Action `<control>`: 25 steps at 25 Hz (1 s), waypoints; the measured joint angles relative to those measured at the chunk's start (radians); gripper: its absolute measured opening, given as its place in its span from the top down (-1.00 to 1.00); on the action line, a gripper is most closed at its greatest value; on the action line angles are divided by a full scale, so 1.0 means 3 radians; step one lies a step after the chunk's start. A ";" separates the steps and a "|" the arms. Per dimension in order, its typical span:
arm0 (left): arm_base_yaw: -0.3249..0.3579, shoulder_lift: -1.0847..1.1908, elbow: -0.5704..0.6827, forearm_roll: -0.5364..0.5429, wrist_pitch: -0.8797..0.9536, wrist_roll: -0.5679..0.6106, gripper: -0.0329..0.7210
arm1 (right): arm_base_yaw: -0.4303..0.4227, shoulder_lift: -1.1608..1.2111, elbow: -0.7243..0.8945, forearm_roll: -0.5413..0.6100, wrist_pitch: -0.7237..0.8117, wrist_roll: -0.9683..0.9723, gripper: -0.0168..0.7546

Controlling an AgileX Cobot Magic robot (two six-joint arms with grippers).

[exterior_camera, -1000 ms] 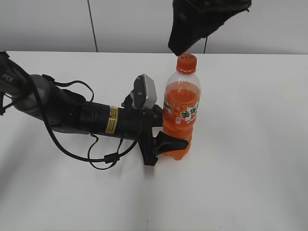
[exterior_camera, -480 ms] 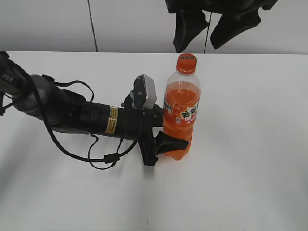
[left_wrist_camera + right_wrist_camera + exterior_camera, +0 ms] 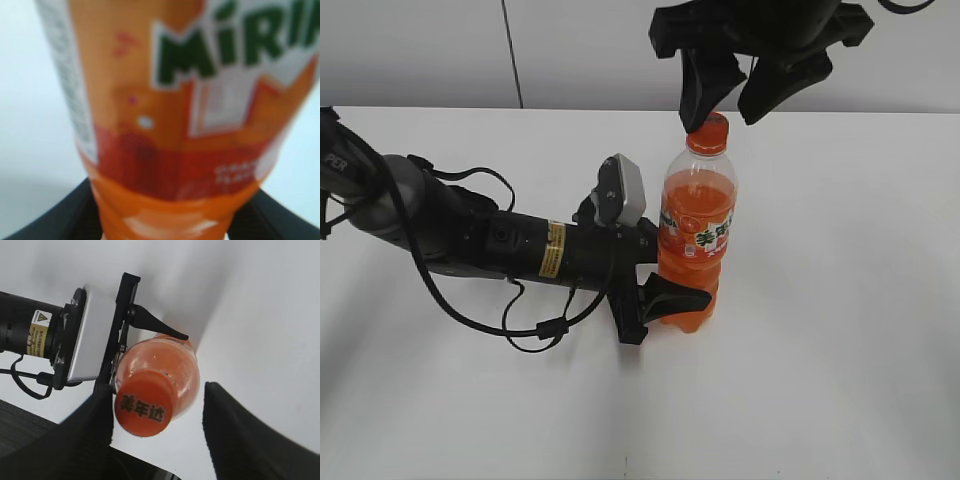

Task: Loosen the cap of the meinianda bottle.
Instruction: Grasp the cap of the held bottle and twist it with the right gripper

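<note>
Right hand [image 3: 728,100] hangs over the bottle [image 3: 697,235] with its fingers [image 3: 705,85] spread wide, one on each side of the cap [image 3: 708,131]; in the right wrist view the left finger is at the cap's edge, the other well apart. Left hand [image 3: 665,292] lies low on the white desk [image 3: 840,320], its fingers clamped around the bottle's lower body. Upright, the bottle stands near the desk's middle.

I see a plain white worktop [image 3: 840,300] under even light. Behind it stands a pale grey wall [image 3: 420,50] with dark vertical seams.
</note>
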 joint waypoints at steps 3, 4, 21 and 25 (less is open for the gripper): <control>0.0000 0.0000 0.0000 0.0000 0.0000 0.0000 -0.17 | 0.0000 0.0039 0.0000 0.0006 0.0000 -0.0033 -0.15; 0.0000 0.0000 0.0000 0.0000 0.0000 0.0000 -0.17 | 0.0000 0.0051 0.0000 0.0007 0.0000 -0.0041 -0.15; 0.0000 0.0000 0.0000 0.0000 0.0000 0.0000 -0.17 | 0.0000 0.0063 0.0000 0.0084 -0.0008 -0.0953 0.24; 0.0000 0.0000 0.0000 0.0000 0.0000 0.0000 -0.17 | 0.0000 0.0063 0.0000 0.0069 -0.0008 -0.2211 0.24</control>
